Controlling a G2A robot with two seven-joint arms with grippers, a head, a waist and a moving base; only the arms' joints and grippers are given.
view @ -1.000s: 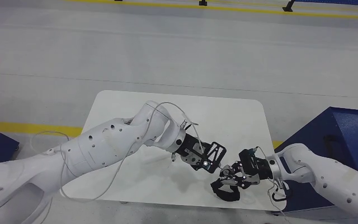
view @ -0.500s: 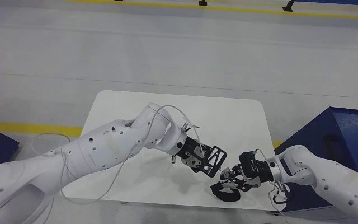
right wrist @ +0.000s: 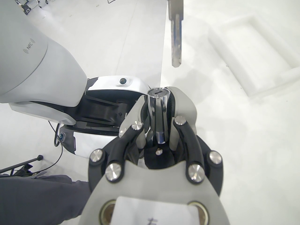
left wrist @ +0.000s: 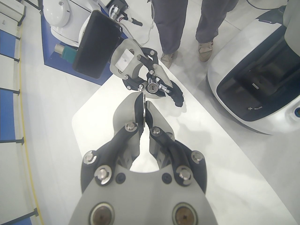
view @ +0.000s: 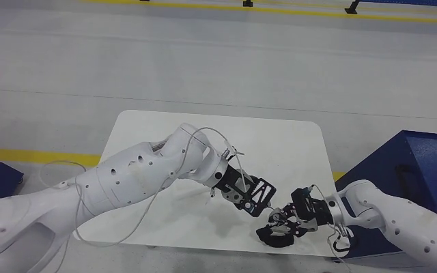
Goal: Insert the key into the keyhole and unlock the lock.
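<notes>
Since a second ago the left gripper (left wrist: 144, 99), clamped on the flat silver metal key (right wrist: 175, 31), has stayed about as far from the right gripper (right wrist: 159, 99), which is closed around the chrome cylinder lock (right wrist: 157, 115) above the white worktop's (view: 287, 143) near right corner. The key tip is held just short of the keyhole (right wrist: 158, 92); insertion is judged to be next.

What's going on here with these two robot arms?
The left gripper is shut on a key, and the right gripper is shut on the lock, both over the white table. The key points at the keyhole, but its tip is short of it, so nothing is inserted yet.
</notes>
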